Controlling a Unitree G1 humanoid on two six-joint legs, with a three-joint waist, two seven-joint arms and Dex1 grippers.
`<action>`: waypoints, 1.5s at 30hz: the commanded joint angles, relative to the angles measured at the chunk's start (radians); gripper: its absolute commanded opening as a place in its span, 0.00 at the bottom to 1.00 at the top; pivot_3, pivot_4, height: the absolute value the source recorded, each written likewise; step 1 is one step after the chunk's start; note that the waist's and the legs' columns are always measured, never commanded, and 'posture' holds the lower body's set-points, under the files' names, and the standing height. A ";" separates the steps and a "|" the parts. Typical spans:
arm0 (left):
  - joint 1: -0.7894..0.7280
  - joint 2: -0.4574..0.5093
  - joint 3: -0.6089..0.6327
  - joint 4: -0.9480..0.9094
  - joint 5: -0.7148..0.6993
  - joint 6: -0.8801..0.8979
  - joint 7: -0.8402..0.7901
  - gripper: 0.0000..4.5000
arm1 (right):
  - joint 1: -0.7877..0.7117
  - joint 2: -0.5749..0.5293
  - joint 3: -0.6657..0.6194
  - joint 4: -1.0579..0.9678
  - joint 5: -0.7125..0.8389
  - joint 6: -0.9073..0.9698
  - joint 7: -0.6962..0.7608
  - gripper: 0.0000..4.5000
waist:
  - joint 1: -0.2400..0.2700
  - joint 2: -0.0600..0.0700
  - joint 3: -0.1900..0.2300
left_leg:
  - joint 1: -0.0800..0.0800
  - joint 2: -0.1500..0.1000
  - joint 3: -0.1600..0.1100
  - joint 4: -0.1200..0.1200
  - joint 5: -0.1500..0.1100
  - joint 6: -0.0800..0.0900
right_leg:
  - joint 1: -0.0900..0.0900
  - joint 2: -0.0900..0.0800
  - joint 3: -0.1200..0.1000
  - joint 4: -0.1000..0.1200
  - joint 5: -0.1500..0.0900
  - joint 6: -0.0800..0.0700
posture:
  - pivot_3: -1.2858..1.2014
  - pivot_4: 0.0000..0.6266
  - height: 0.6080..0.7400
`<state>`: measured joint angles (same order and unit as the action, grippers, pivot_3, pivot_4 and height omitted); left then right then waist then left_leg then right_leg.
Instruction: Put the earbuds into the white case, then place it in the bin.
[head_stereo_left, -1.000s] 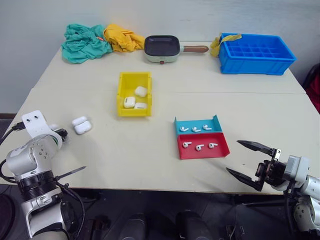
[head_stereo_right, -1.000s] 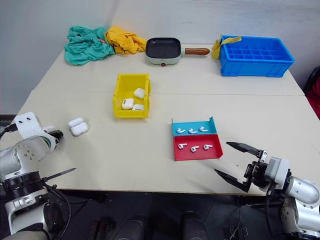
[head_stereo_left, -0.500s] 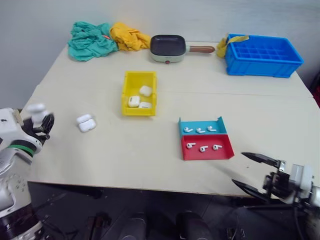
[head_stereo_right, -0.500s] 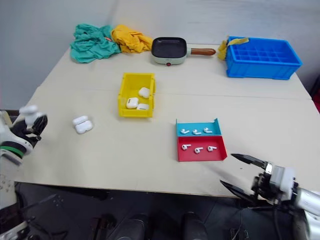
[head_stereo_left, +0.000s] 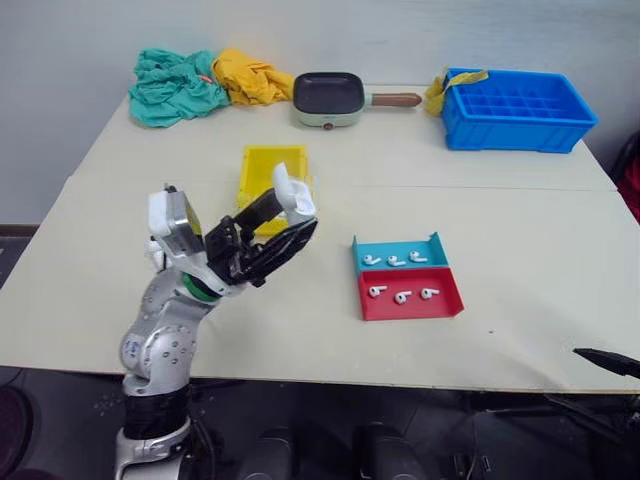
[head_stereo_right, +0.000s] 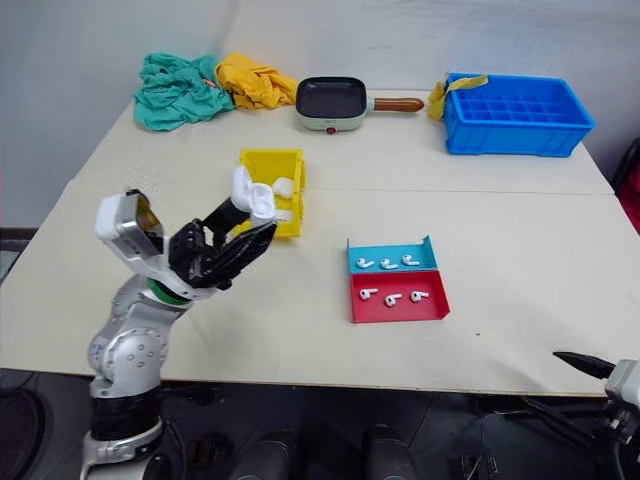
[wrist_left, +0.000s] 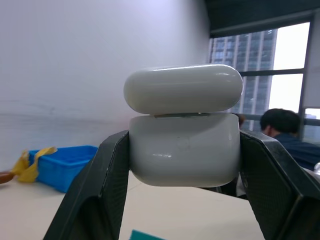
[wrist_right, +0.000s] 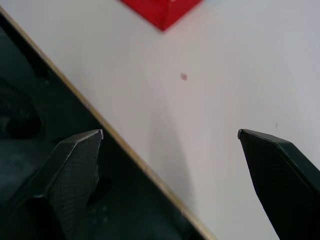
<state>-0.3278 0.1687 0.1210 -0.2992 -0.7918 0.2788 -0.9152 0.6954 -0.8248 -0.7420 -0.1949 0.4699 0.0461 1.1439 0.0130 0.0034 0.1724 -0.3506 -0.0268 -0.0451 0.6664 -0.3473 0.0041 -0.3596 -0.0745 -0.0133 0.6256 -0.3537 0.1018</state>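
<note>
White case (wrist_left: 183, 130) clamped in left gripper (head_stereo_left: 290, 222) — lid wide open; right gripper (wrist_right: 170, 135) agape.

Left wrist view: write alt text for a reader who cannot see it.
The left gripper holds a glossy white case between its two black fingers, the lid wide open. Behind it are a pale wall, a blue crate on the table, and a seated person by a window.

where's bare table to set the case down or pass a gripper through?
Free: the wide strip right of the red tray and teal tray, and the stretch between the yellow bin and the blue crate. Crowded: the back edge, with cloths and pan.
</note>
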 joint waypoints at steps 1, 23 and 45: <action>0.016 -0.034 -0.051 0.042 -0.024 -0.063 -0.120 0.62 | -0.001 -0.043 -0.030 -0.027 0.024 0.069 0.029 1.00 | 0.000 0.000 0.000 | 0.000 0.000 0.000 0.000 0.000 0.000 | 0.000 0.000 0.001 0.000 0.000 0.000 | 0.52 0.24 1.00; 0.123 -0.044 -0.154 0.200 0.119 -0.340 -0.312 0.62 | -0.917 -0.512 0.638 -0.318 0.122 0.647 -0.061 0.79 | 0.016 0.000 0.001 | -0.009 0.000 -0.007 0.009 -0.002 0.002 | -0.004 -0.002 -0.005 -0.001 0.001 0.001 | 0.52 0.24 1.00; 0.128 -0.048 -0.190 0.202 0.137 -0.364 -0.290 0.62 | -1.267 -0.284 1.078 -0.091 -0.344 0.579 -0.005 0.30 | 0.010 0.001 0.001 | -0.021 -0.001 -0.006 0.015 -0.002 0.002 | -0.017 -0.002 -0.005 0.004 0.001 0.002 | 0.52 0.24 1.00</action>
<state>-0.2079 0.1230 -0.0592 -0.0654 -0.6594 -0.0692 -1.2103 -0.5510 -1.1142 0.3449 -0.2821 0.1493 0.6394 1.1305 0.0229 0.0043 0.1732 -0.3718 -0.0277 -0.0516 0.6813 -0.3494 0.0060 -0.3768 -0.0769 -0.0184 0.6301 -0.3527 0.1037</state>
